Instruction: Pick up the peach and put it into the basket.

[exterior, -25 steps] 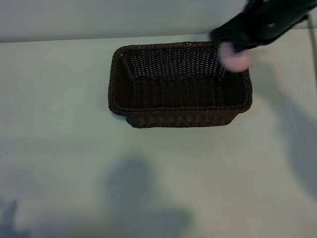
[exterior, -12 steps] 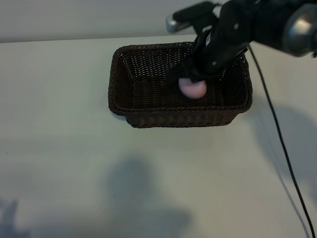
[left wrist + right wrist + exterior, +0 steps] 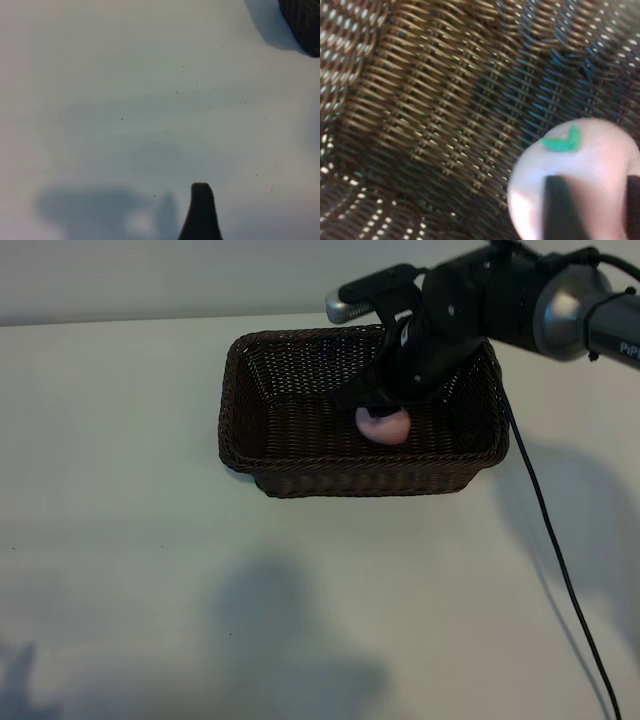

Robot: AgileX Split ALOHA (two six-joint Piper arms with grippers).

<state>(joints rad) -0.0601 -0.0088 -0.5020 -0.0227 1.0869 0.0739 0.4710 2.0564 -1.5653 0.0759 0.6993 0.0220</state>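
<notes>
The pale-pink peach (image 3: 382,426) with its small green leaf (image 3: 563,142) is inside the dark-brown wicker basket (image 3: 300,462), right of the middle, low over the woven floor (image 3: 445,100). My right gripper (image 3: 388,400) reaches down into the basket directly above it. In the right wrist view its two dark fingers (image 3: 561,207) stand apart in front of the peach (image 3: 590,155), not clamped on its sides; the gripper (image 3: 592,182) is open. The left arm is out of the exterior view. One of its fingertips (image 3: 201,200) shows over bare table, the gripper open and empty.
The basket stands at the back middle of the pale table (image 3: 150,540). A black cable (image 3: 560,570) trails from the right arm across the right side of the table. A corner of the basket (image 3: 305,20) shows far off in the left wrist view.
My right arm carried the peach from over the basket's far right corner down into the basket. Its fingers have come apart, and the peach sits slightly lower than half a second ago.
</notes>
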